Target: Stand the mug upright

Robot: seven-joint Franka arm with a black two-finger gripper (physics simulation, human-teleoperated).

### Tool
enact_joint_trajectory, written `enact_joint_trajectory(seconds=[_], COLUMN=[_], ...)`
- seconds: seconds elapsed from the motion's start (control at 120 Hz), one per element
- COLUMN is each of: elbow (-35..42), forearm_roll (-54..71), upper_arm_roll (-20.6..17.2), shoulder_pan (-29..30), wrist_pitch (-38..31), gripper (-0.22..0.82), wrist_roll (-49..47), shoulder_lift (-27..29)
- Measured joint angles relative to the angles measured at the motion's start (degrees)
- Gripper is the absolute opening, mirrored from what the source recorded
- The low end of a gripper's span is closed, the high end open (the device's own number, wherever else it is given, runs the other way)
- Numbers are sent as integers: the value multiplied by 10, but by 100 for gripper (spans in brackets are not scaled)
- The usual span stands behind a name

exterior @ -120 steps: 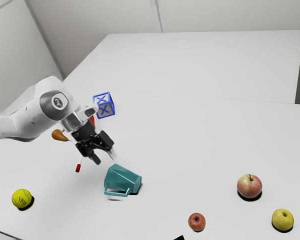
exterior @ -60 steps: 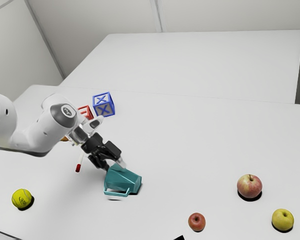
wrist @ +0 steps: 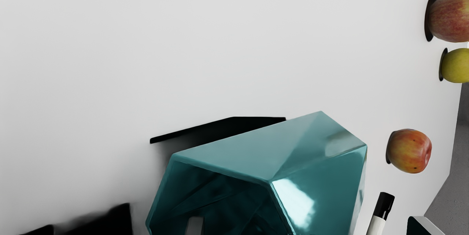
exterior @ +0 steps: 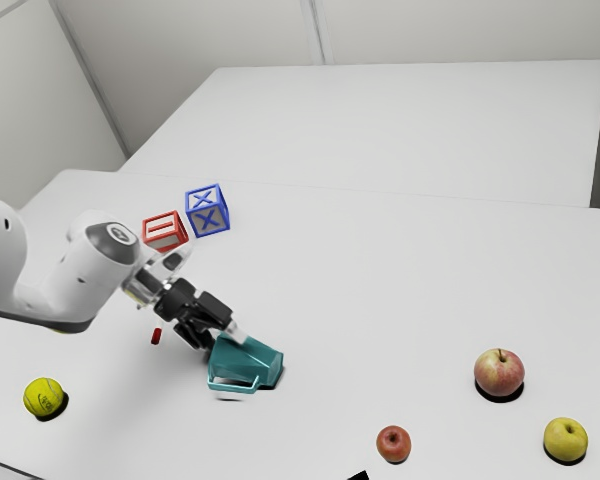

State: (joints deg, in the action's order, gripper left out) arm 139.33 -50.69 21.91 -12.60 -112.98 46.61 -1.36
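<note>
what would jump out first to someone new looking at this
The glossy teal mug probably draws the eye first, lying on its side with the black gripper at its mouth. Next come the blue cube and red cube, side by side beyond the arm, then the bright tennis ball toward the exterior view's lower left.

White table [exterior: 380, 270]: sideways mug [exterior: 246, 360], apples [exterior: 499, 373], blocks [exterior: 209, 211], ball [exterior: 43, 397].

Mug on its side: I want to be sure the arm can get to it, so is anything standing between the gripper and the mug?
Nothing visible does. The gripper is right at the open end of the mug. The marker and the small red apple lie beyond the mug, away from the gripper.
</note>
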Motion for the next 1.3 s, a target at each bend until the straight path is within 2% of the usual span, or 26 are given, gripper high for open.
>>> enact_joint_trajectory(seconds=[0.125, 0.567, 0.7, 0.825, 0.958, 1.158, 1.3], elbow=[6, 13, 16, 17, 16, -7, -58], forearm_roll=[-15, -59, -65, -68, -69, -41, 35], upper_arm_roll=[1, 0, 0, 0, -1, -6, -15], shoulder_pan=[10, -14, -24, -29, -33, -30, -38], wrist_pitch=[3, 9, 10, 9, 5, -1, -12], gripper=[59, 34, 21, 3, -8, -13, -14], wrist_roll=[19, 64, 72, 78, 79, 72, 55], shoulder_lift=[0, 3, 3, 5, 26, 62, 66])
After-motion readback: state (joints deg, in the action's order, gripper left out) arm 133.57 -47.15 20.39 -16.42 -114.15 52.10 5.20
